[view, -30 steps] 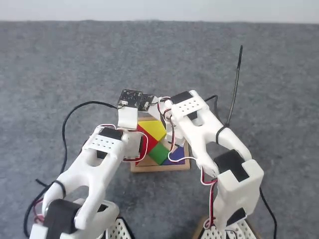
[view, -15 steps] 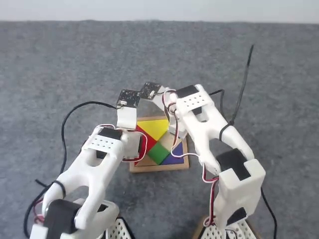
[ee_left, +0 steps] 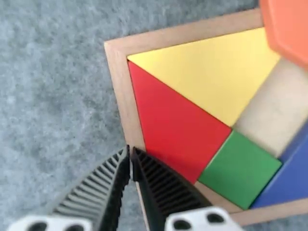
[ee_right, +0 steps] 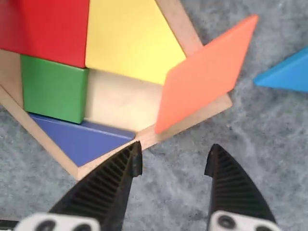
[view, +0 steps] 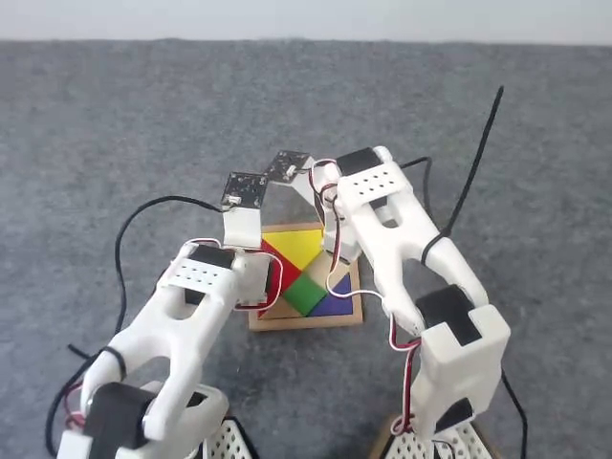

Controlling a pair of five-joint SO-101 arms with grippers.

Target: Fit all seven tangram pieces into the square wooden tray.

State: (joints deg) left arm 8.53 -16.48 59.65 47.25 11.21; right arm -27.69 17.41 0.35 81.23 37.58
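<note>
Grey carpet covers the whole table, with both white arms leaning in over the middle of it. The left arm and right arm sit either side of the square wooden tray.

Inside the tray, the big yellow triangle and big red triangle lie flat, meeting along one long edge. The dark blue triangle is flat in a corner, touching the green square, and the square touches the red one too. There's a bare patch of tray floor between yellow, green and blue.

The orange parallelogram isn't seated. It's tilted up, propped on the tray's rim beside that bare patch. A light blue triangle lies out on the carpet, apart from the tray.

The left gripper is pinched closed on nothing, tips over the tray's rim next to the red triangle. The right gripper is partly open and empty, over the carpet just beside the tray and near the orange piece
</note>
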